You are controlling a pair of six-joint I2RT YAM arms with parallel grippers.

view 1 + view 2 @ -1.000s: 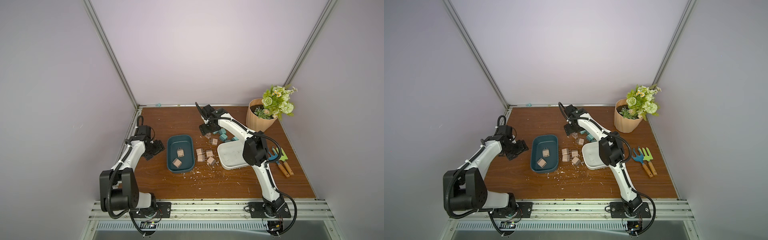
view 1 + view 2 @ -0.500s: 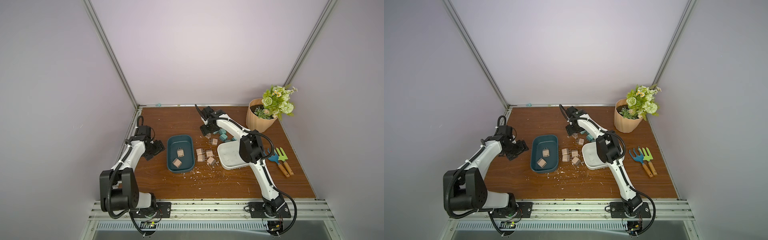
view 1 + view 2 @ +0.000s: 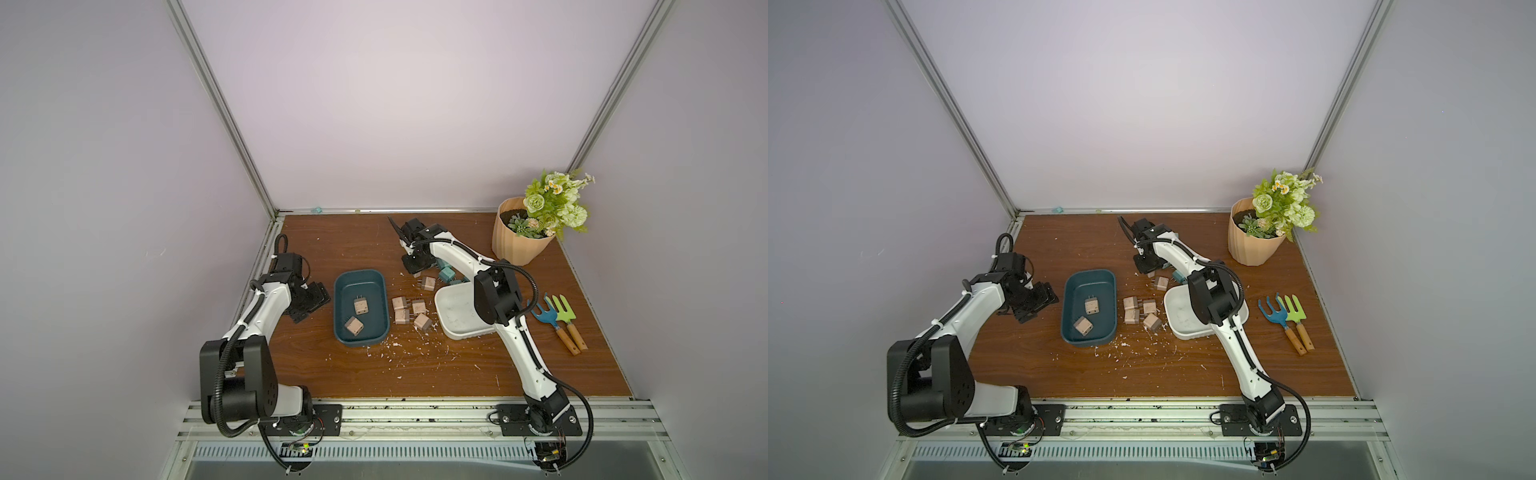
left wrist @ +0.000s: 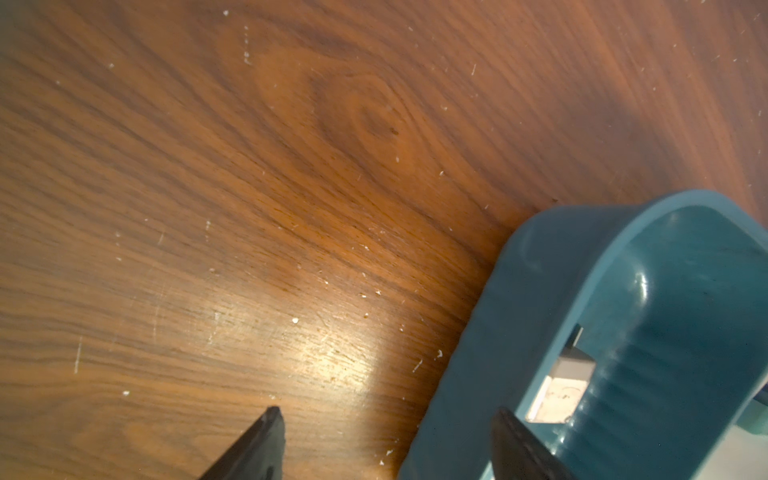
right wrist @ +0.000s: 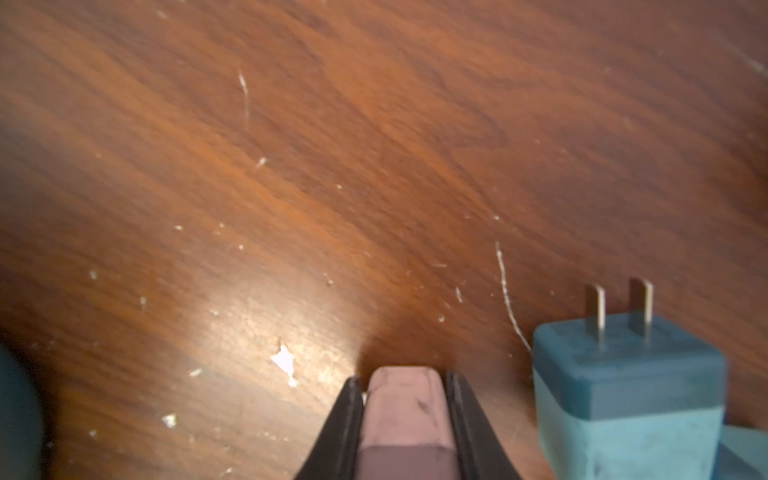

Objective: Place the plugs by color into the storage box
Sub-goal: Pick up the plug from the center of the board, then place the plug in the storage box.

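Observation:
The dark teal storage box [image 3: 337,307] [image 3: 1068,307] holds two pinkish-tan plugs [image 3: 360,306]. Several more tan plugs [image 3: 402,309] lie loose between it and a white box [image 3: 453,320]. Teal plugs [image 3: 446,273] sit behind the white box, partly hidden by my right arm. My right gripper [image 3: 417,266] [image 5: 402,376] is down on the table there, shut on a pinkish-tan plug [image 5: 401,399], with a teal plug [image 5: 627,374] right beside it. My left gripper [image 3: 311,297] [image 4: 386,411] hangs open and holds nothing, just left of the teal box [image 4: 540,291].
A flower pot [image 3: 521,237] stands at the back right. Two small garden forks [image 3: 559,320] lie right of the white box. White scraps [image 3: 395,353] litter the wood in front of the boxes. Walls close in the left, back and right.
My right gripper has closed on the tan plug at the back of the pile. The left arm has not moved.

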